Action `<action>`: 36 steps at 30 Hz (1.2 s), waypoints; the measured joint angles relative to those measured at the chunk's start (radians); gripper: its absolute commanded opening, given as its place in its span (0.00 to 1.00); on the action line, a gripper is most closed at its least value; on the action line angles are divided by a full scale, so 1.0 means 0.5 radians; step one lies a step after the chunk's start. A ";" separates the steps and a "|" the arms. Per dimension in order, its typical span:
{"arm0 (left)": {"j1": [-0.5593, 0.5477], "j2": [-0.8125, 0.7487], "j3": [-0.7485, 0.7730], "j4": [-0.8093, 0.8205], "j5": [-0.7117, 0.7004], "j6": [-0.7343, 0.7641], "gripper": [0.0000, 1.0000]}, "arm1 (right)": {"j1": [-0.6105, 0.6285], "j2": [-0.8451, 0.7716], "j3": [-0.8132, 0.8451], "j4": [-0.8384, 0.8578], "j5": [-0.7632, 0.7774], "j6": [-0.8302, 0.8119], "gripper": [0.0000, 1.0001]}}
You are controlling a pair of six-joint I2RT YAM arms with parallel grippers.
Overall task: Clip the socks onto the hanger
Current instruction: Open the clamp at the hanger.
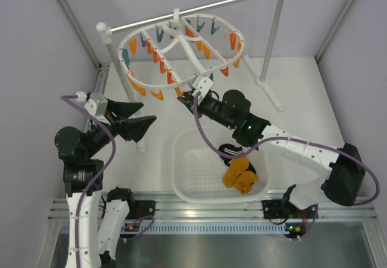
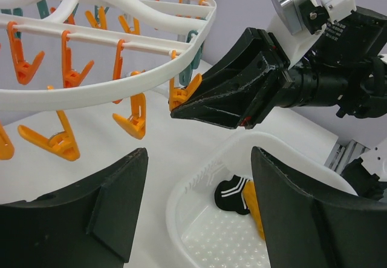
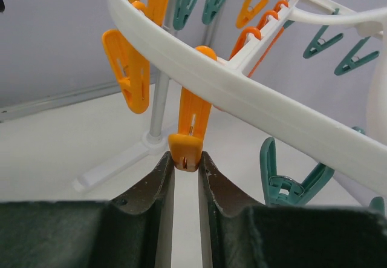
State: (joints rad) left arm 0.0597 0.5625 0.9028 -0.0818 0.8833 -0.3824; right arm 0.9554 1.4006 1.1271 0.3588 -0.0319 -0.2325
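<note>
The white counter (image 1: 302, 92) carried a silver rod (image 1: 208, 6) on posts, and from it hung the hanger (image 2: 91, 97), a broad white oval frame ringed with orange and teal pegs. It looked like stiff, light plastic hung from a single hook, so it would probably swing or tip under a sideways push. Any pull on it was best kept gentle and straight down.

Below it on the counter sat the white perforated basket (image 1: 199, 174), and all the socks lay in its right half, none yet on the frame. The mustard socks (image 1: 240, 174) were bunched in a heap. The black striped sock (image 1: 228, 151) lay just beside them, partly tucked under the right arm.

They looked soft, limp and very light, so they would fold and droop when lifted and would not slip much. A pinch at the cuff or an outer edge seemed the best hold, since it would leave a free flap of cloth to feed into a peg.

The left fingers (image 2: 109, 207) stood wide apart and held nothing, raised near the frame's left side and well above the basket. The right fingers (image 3: 154, 189) were closed on the lower end of one orange clothespin (image 3: 188, 129) on the near rim.

That peg was small, hard, smooth and spring-loaded. It would likely need a firm, square squeeze on its handle end, or it could slide out sideways.
</note>
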 measured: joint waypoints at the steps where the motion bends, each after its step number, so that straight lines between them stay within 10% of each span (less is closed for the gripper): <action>1: 0.000 0.014 0.026 0.002 0.007 -0.005 0.74 | 0.000 0.000 0.032 -0.054 -0.010 0.003 0.00; 17: -0.321 0.405 0.214 0.079 -0.100 -0.282 0.70 | 0.000 0.060 0.408 -0.751 -0.077 0.235 0.00; 25: -0.998 0.643 0.415 -0.120 -0.593 -0.032 0.61 | 0.000 0.071 0.423 -0.829 -0.066 0.282 0.00; 36: -1.112 0.602 0.337 -0.163 -1.223 -0.069 0.57 | -0.004 0.044 0.423 -0.856 -0.117 0.332 0.00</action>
State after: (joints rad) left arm -0.4965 0.8635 1.0714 -0.1635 0.2718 -0.4171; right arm 0.9535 1.4227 1.3384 -0.0692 -0.0906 -0.0666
